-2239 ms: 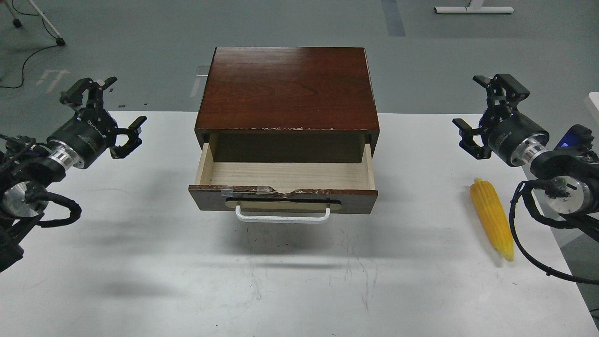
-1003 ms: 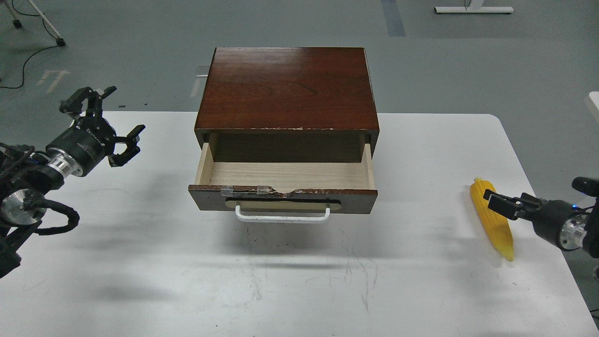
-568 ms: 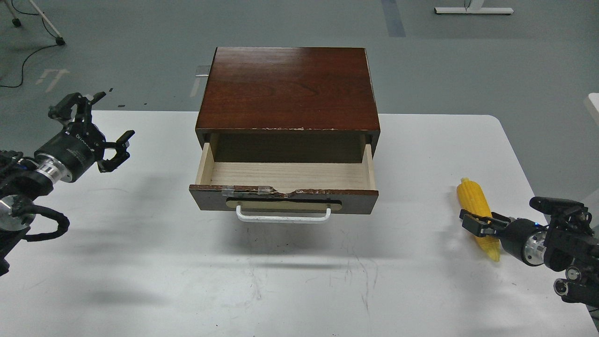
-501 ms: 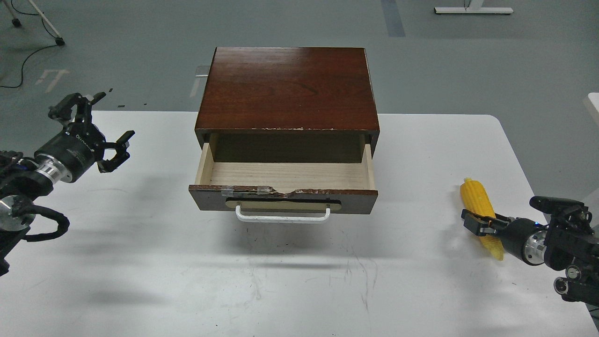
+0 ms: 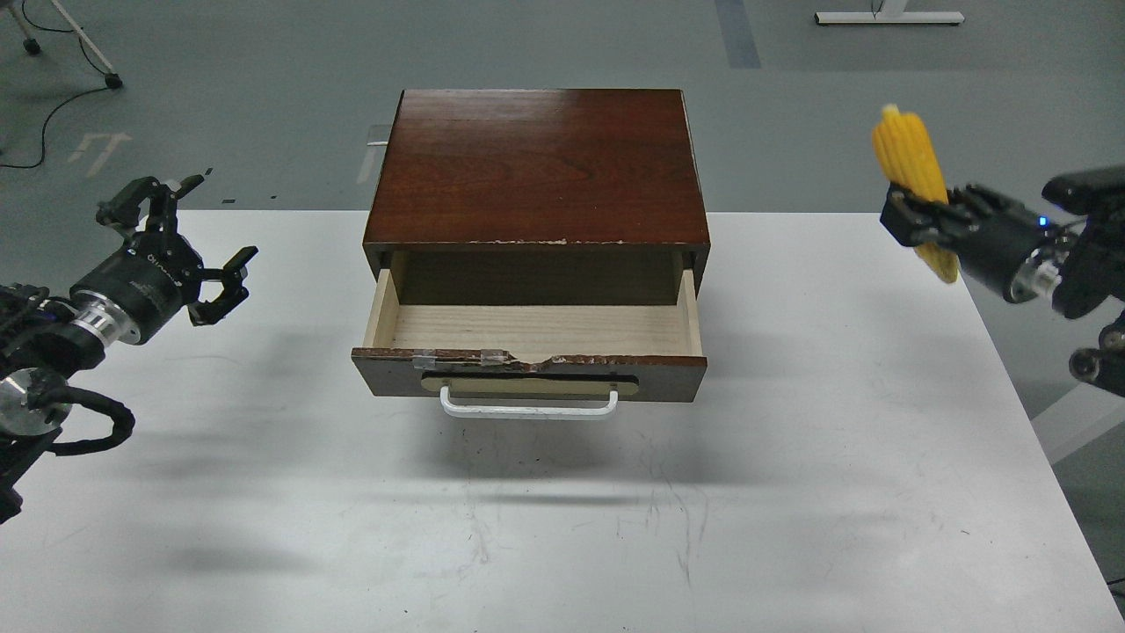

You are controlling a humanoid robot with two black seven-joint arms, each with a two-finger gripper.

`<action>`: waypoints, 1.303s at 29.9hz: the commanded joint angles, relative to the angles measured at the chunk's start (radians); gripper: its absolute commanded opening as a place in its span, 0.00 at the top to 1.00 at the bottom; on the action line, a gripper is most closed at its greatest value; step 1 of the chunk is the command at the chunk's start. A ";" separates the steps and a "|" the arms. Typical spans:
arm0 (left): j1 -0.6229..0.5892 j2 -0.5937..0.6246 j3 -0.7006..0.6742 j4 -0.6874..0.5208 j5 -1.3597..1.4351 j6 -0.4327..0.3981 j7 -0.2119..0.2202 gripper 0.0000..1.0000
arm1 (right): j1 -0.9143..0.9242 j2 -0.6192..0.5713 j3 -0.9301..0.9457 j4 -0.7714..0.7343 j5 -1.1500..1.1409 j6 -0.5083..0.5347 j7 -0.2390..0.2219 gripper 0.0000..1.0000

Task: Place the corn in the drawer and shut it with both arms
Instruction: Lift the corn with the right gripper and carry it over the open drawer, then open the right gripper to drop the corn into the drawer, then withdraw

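Corn is clamped in my right gripper, lifted clear of the white table near its far right edge and well apart from the drawer. The cob stands nearly upright, tilted slightly, thick end up and tapered tip showing below the gripper. The drawer is pulled out from the dark brown cabinet, pale wood floor exposed, nothing lying in it. Its front edge is chipped and taped, and the white bar handle faces me. My left gripper hovers over the table's left side with its fingers spread and nothing between them, well to the left of the drawer. Both arms are apart from the cabinet; neither touches the handle.
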 commanded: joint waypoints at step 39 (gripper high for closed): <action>-0.001 0.057 0.000 0.012 0.000 0.000 0.005 0.02 | 0.190 0.540 0.002 -0.067 -0.513 0.002 0.166 0.00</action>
